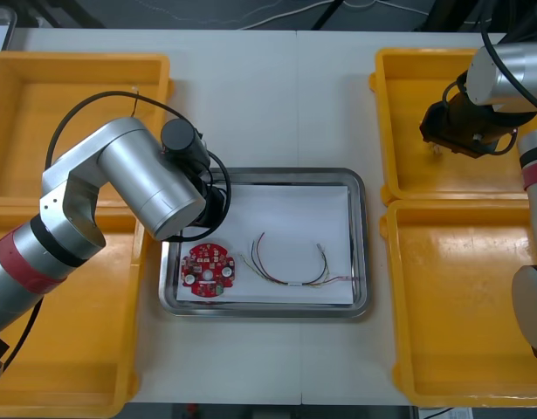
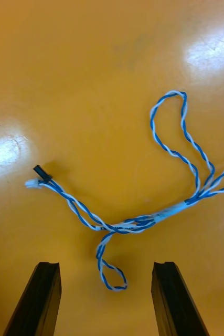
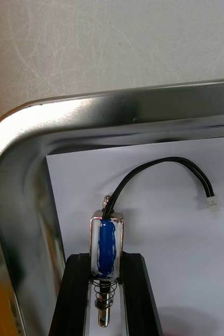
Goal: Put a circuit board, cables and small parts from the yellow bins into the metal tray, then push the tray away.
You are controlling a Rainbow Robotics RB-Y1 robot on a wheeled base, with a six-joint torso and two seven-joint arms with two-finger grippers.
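Note:
My left gripper (image 3: pixel 105 258) is shut on a small metal part (image 3: pixel 107 242) with a blue body, a spring and a black lead ending in a white plug (image 3: pixel 212 203). It holds the part just above the white inside of the metal tray (image 3: pixel 64 113), near a corner. In the tray lie a round red circuit board (image 1: pixel 208 270) and a red and yellow cable (image 1: pixel 290 267). My right gripper (image 2: pixel 106 266) is open over the far right yellow bin (image 1: pixel 399 113), above a twisted blue and white cable (image 2: pixel 143 221) lying on the bin floor.
The metal tray (image 1: pixel 360 253) sits mid-table between the yellow bins. The left arm (image 1: pixel 146 179) covers the tray's far left corner. The near right bin (image 1: pixel 460 314) and the far left bin (image 1: pixel 67 113) show bare floors.

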